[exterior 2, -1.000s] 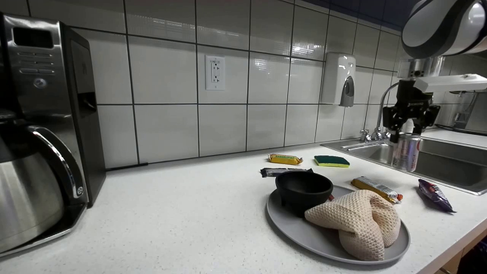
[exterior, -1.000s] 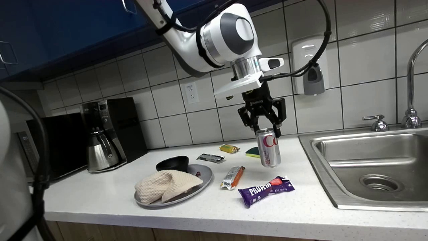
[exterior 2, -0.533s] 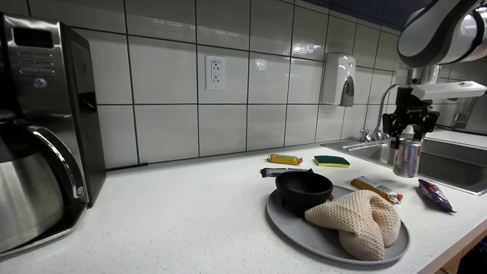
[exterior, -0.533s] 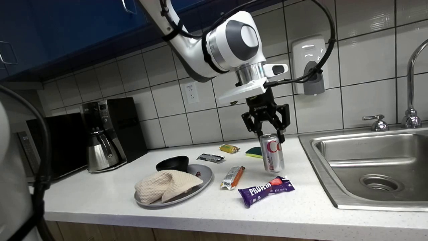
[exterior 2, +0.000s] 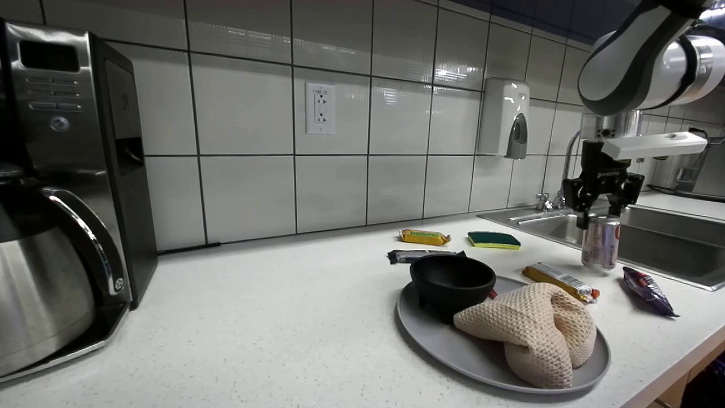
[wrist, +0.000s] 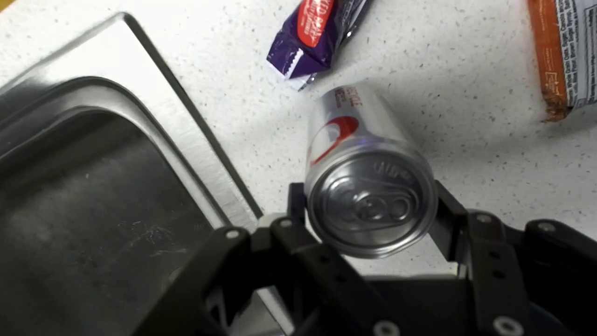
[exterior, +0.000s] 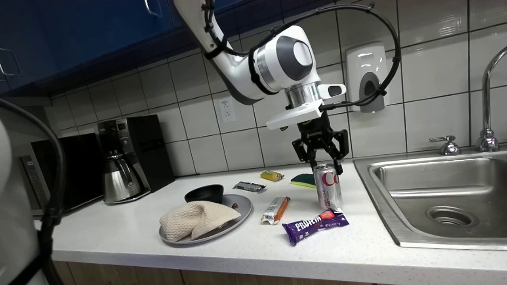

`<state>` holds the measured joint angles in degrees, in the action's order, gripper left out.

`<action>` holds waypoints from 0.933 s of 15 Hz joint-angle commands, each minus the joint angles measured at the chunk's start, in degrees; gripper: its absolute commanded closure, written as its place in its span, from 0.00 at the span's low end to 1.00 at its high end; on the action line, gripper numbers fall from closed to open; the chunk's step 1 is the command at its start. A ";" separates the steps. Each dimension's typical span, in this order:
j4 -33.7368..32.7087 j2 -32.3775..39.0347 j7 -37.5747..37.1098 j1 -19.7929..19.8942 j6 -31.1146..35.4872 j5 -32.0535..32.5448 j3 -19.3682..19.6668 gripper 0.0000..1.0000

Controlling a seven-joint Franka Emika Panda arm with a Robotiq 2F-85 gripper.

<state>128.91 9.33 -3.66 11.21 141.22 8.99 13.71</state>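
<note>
My gripper (exterior: 326, 167) is shut on a silver soda can (exterior: 328, 191) with red lettering, its two black fingers gripping the can's top end from opposite sides. The can also shows in an exterior view (exterior 2: 600, 243), nearly upright. In the wrist view I see its lid and tab (wrist: 373, 205) between the fingers. Its base is at or just above the counter; I cannot tell if it touches. A purple protein bar (exterior: 315, 225) lies close in front of the can. An orange and silver bar (exterior: 276, 210) lies to one side. A green and yellow sponge (exterior: 303, 180) lies behind.
A metal sink (exterior: 380, 213) with a faucet (exterior: 487, 134) is beside the can. A grey plate (exterior 2: 447, 351) holds a black bowl (exterior 2: 452, 283) and a beige cloth (exterior 2: 532, 328). Yellow (exterior 2: 423, 237) and dark (exterior 2: 408, 256) wrapped bars lie behind. A coffee maker (exterior: 134, 154) stands at the wall.
The gripper and the can in it have moved down toward the counter, and a little to the right in one exterior image. The other things have not moved.
</note>
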 commanded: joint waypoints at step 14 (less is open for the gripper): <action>-3.42 0.52 4.86 0.70 -1.75 -1.83 -0.56 0.00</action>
<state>126.21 10.99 -1.19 11.21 141.22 8.29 13.71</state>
